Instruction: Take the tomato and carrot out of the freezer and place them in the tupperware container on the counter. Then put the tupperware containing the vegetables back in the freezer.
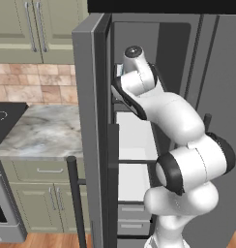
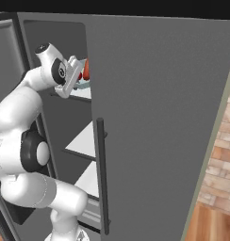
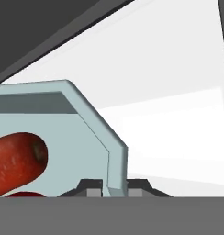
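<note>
Gripper (image 3: 114, 188) is pinched shut on the wall of the container (image 3: 81, 137), one finger inside the rim and one outside, up in the freezer (image 1: 91, 121) above a white shelf (image 3: 178, 119). Thin plastic like that looks light and stiff but slick, so a hold on one edge could let the tray tip; I'd judge a grip low on the wall steadiest. It is pale blue-grey with cut-off corners and no lid. Inside lies the carrot (image 3: 17, 160), orange-red with a blunt dark end, and under it a sliver of red, probably the tomato (image 3: 24, 194). From the right, the vegetables show red just past the door's edge.
</note>
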Robot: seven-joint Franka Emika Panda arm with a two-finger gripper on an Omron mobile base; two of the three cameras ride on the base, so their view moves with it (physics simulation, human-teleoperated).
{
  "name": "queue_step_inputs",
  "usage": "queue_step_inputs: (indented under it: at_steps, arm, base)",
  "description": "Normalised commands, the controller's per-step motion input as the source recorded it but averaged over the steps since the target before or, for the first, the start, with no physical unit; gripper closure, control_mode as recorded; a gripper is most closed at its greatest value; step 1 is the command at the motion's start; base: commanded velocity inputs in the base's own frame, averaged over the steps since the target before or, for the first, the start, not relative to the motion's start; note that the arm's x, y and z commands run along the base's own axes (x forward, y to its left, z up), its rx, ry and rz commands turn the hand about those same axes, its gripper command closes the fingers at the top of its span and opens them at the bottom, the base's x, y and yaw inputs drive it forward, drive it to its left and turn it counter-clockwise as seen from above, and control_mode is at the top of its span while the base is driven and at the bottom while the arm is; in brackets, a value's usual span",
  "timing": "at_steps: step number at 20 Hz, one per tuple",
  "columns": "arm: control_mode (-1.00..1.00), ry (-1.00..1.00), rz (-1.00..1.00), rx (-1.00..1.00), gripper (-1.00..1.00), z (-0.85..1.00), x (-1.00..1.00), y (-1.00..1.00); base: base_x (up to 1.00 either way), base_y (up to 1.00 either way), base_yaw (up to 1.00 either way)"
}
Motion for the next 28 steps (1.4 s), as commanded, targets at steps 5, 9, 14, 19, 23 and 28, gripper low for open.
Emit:
queue_step_inputs:
  at_steps: [5, 9, 14, 19, 23, 28]
  arm:
    - [-1.00, -0.03, -0.02, -0.04, -1.00, -0.26, 0.19, -0.17]
    - [-1.00, -0.10, -0.01, -0.04, -1.00, -0.09, 0.02, -0.16]
    - [-1.00, -0.18, 0.00, -0.02, -1.00, 0.00, -0.05, -0.16]
    - [-1.00, -0.20, 0.00, 0.00, -1.00, 0.04, -0.34, -0.23]
    - [-1.00, -0.11, 0.00, 0.00, -1.00, 0.03, -0.59, -0.29]
    - [-1.00, -0.08, 0.00, 0.02, -1.00, 0.34, -0.72, -0.10]
  base:
    - [0.00, 0.00, 0.00]
    - [0.00, 0.00, 0.00]
    - [0.00, 0.00, 0.00]
    - [0.00, 0.00, 0.00]
    - [0.00, 0.00, 0.00]
    - [0.00, 0.00, 0.00]
